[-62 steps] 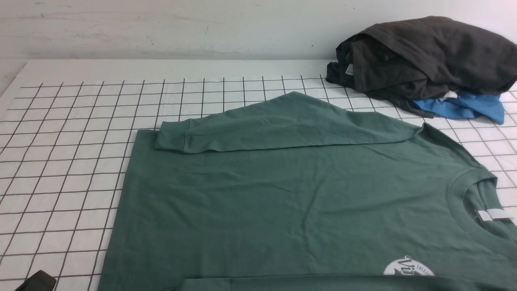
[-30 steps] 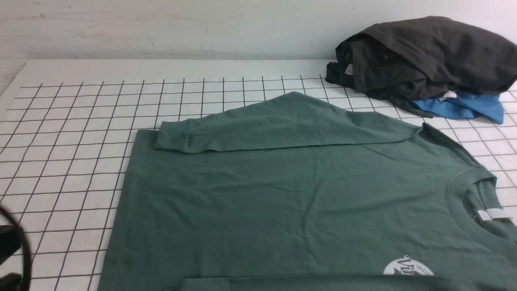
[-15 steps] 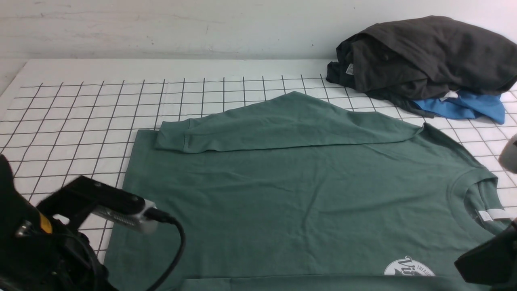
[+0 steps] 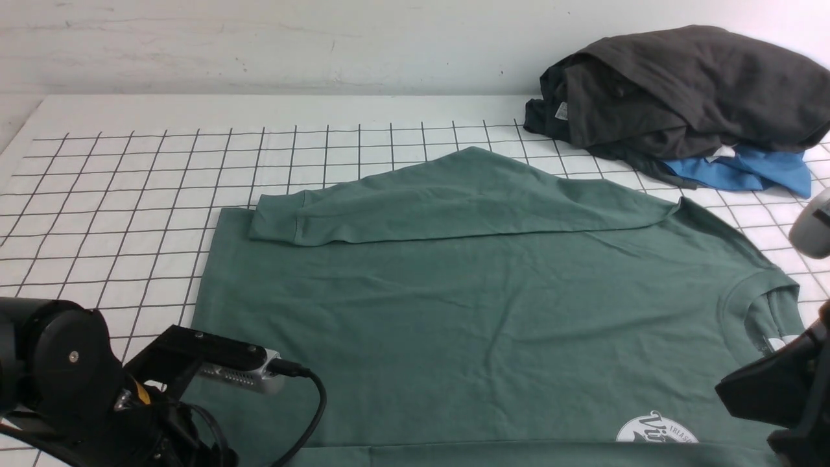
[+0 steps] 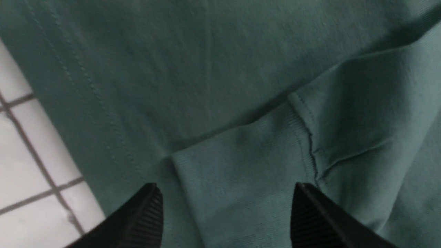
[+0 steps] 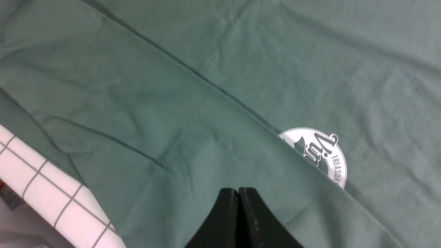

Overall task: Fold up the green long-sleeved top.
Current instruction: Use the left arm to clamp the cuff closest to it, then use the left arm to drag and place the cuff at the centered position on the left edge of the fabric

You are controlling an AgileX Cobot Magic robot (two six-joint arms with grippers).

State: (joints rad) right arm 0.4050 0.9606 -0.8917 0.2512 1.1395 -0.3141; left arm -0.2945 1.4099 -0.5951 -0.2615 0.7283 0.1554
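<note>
The green long-sleeved top (image 4: 486, 311) lies flat on the gridded table, neck (image 4: 746, 305) to the right. Its far sleeve (image 4: 454, 201) is folded across the body. The near sleeve (image 4: 519, 454) lies along the front edge and covers part of the white logo (image 4: 655, 428). My left gripper (image 5: 227, 189) is open just above that sleeve's ribbed cuff (image 5: 241, 165), one finger on either side, holding nothing. My right gripper (image 6: 238, 189) is shut and empty above the near sleeve (image 6: 155, 120), close to the logo (image 6: 324, 155). In the front view the left gripper's fingers are hidden.
A dark charcoal-grey garment (image 4: 681, 97) is heaped on a bright blue garment (image 4: 746, 172) at the back right. The white gridded mat (image 4: 130, 194) lies bare to the left of the top. The right wrist view shows the table's front edge (image 6: 20, 220).
My left arm has come in from the lower left to the near cuff, and its jaws have opened. My right arm has entered at the lower right. The top has not moved.
</note>
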